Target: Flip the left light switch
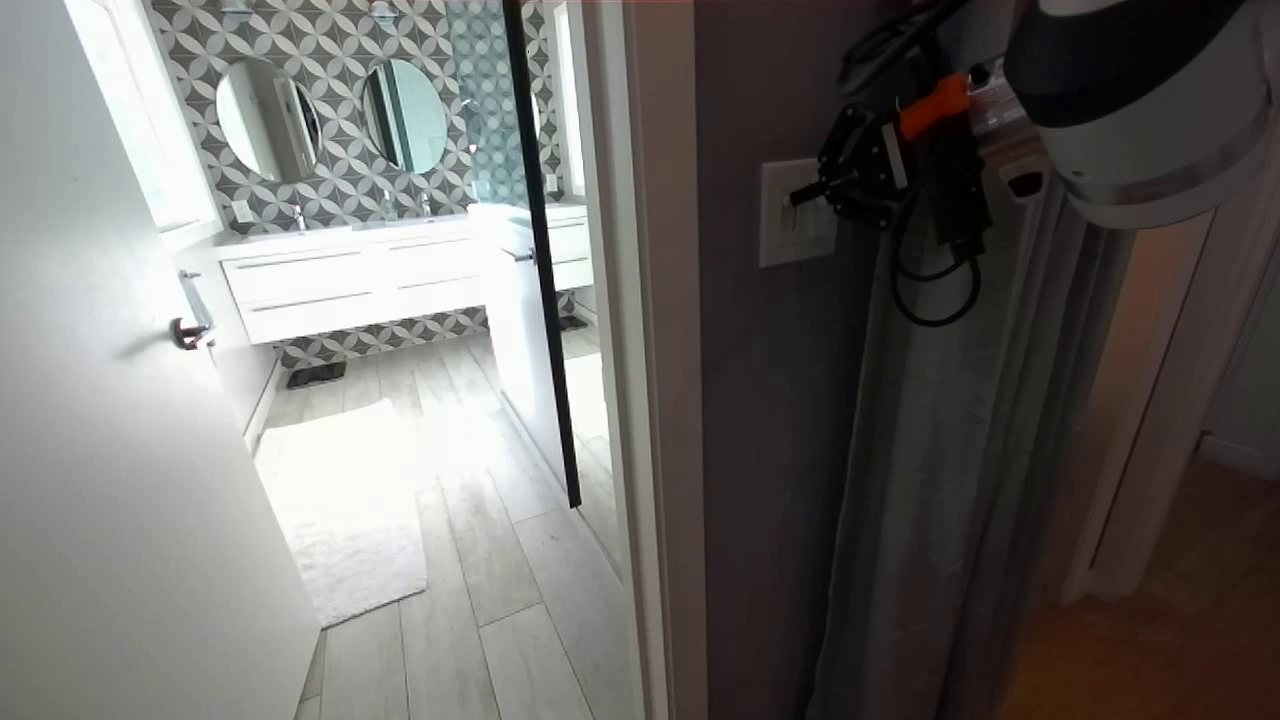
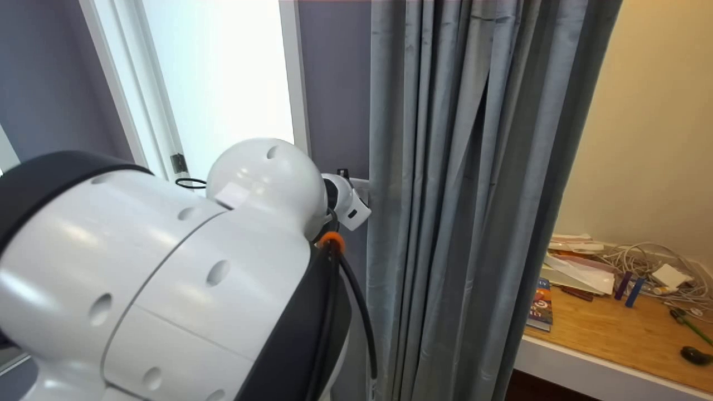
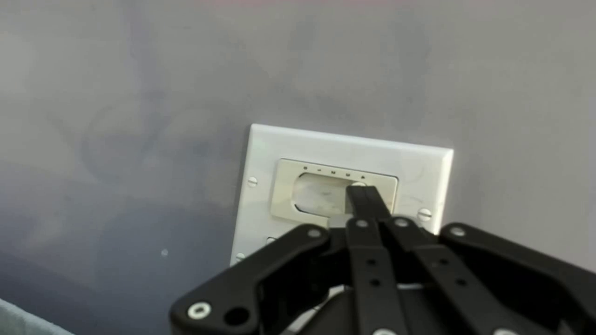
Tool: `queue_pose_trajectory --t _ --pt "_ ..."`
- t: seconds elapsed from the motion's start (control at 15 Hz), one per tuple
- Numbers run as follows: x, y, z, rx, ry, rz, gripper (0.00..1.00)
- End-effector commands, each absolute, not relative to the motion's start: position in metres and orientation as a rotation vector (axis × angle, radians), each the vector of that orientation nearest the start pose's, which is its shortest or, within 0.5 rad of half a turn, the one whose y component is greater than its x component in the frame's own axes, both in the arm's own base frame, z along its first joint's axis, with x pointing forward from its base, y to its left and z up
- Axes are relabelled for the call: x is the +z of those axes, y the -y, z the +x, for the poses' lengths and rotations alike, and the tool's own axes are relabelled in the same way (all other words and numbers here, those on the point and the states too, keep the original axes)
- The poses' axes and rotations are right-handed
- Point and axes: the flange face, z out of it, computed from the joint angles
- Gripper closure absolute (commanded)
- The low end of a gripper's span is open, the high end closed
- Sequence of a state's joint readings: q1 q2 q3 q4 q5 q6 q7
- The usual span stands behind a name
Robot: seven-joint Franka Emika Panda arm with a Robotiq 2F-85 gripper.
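The pale wall plate is on the dark wall in an exterior view. It shows large and turned in the wrist view, and only a corner shows in an exterior view. The left light switch appears as a cream insert with a rounded slot and small dots along one edge. My gripper is shut, with its fingertips together over the slot's right end in the wrist view. In an exterior view the gripper points at the plate's left part. I cannot tell whether the tips touch. The gripper covers the plate's other half.
A grey curtain hangs close beside the plate and arm. The door frame stands on the plate's other side, with an open white door beyond. A black cable loop hangs below the gripper. A wooden desk holds clutter.
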State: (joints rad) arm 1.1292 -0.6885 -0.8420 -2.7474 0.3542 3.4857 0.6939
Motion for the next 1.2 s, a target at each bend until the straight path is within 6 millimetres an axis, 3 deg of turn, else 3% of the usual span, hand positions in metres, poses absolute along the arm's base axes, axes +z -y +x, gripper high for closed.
queue_pose_trajectory --t 0.0,1.0,1.13 --pt "0.461 -0.046 0.421 -0.768 -1.019 -1.786 1.00" --pt "0.446 -0.044 0.426 -0.782 -1.069 -1.849 1.00" --pt "0.435 -0.044 0.426 -0.760 -1.099 -1.875 1.00"
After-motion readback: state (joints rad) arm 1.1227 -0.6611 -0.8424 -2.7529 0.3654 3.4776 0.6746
